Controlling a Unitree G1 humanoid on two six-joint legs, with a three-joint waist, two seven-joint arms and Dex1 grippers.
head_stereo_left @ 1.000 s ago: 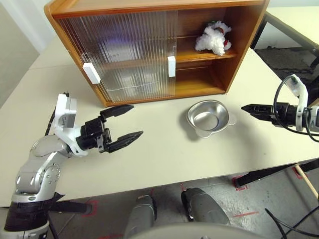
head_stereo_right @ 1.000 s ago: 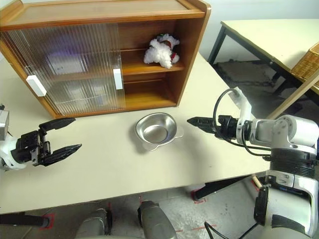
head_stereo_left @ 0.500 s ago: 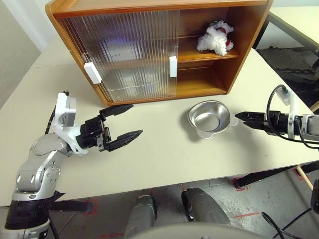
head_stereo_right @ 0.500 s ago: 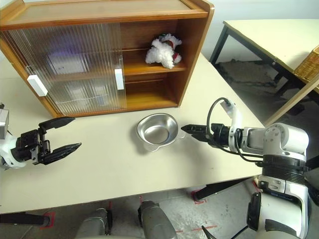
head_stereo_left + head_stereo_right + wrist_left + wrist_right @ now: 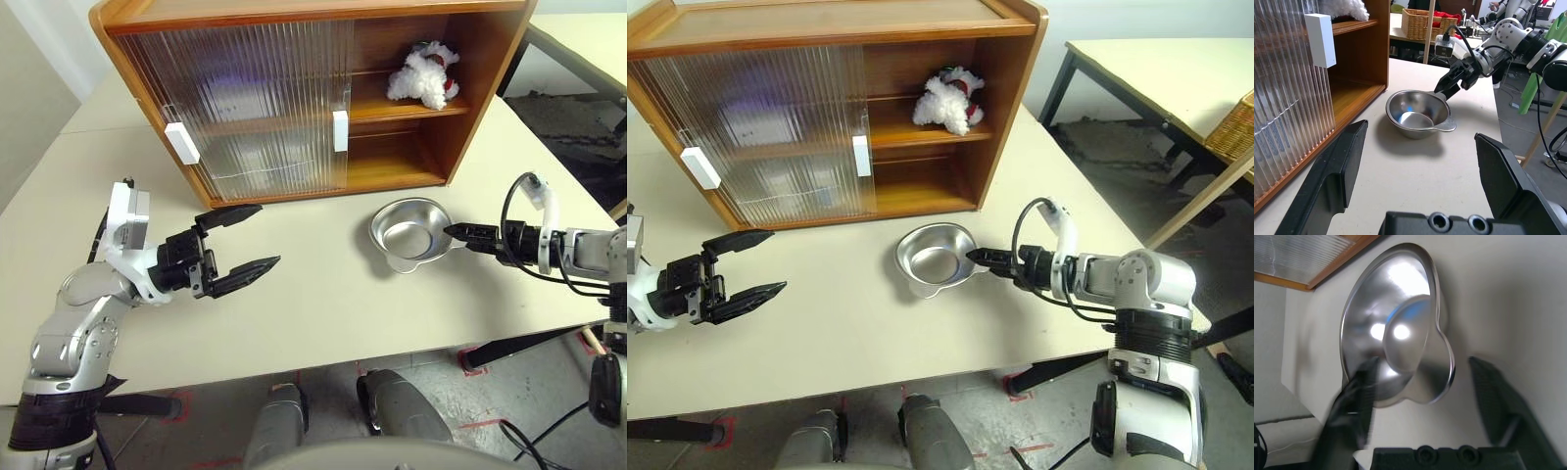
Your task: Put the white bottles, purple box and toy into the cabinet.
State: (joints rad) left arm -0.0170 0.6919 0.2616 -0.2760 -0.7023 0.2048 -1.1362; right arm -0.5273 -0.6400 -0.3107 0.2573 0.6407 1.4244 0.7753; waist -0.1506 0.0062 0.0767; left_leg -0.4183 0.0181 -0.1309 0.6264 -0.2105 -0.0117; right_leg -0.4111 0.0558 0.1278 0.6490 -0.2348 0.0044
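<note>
I am holding my right gripper (image 5: 1420,382) open, one finger inside the bowl (image 5: 409,231), one outside; left gripper (image 5: 253,238) gaping wide, empty.

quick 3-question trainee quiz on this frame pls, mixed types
1. True or false: the toy lies on the upper shelf of the cabinet.
2. Which end effector is at the rim of the steel bowl? A) left B) right
3. Fill in: the left end effector's fingers are ____.

Key: 1 true; 2 B; 3 open
</note>
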